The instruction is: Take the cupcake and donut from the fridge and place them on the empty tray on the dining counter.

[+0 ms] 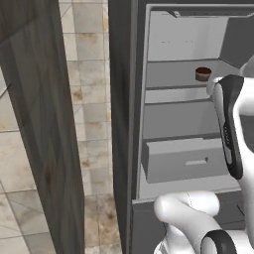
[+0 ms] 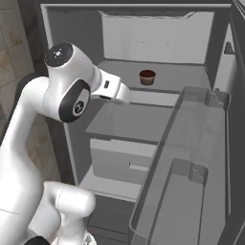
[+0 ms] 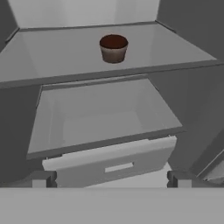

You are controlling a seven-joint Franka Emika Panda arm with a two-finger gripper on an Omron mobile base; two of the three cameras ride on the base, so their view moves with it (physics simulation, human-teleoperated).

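Observation:
The fridge [image 1: 124, 99] stands open in front of me, with a light grey interior [image 2: 143, 38]. A small dark brown cupcake [image 1: 203, 74] [image 2: 147, 77] [image 3: 113, 48] sits upright and alone on an upper shelf [image 3: 52, 57], toward the front. In the hand view my gripper [image 3: 111, 179] is open with nothing between its fingertips [image 3: 43, 178]. It hovers in front of the shelves, about level with the cupcake and well short of it. The donut, the tray and the dining counter are out of view.
Below the cupcake's shelf come a bare shelf [image 3: 100, 118] and a closed drawer [image 1: 186, 159] [image 2: 124, 162] [image 3: 109, 164]. The open fridge door with clear bins [image 2: 191, 158] flanks the right side. A wood-grain panel [image 1: 39, 124] stands at the left over tiled floor [image 1: 94, 124].

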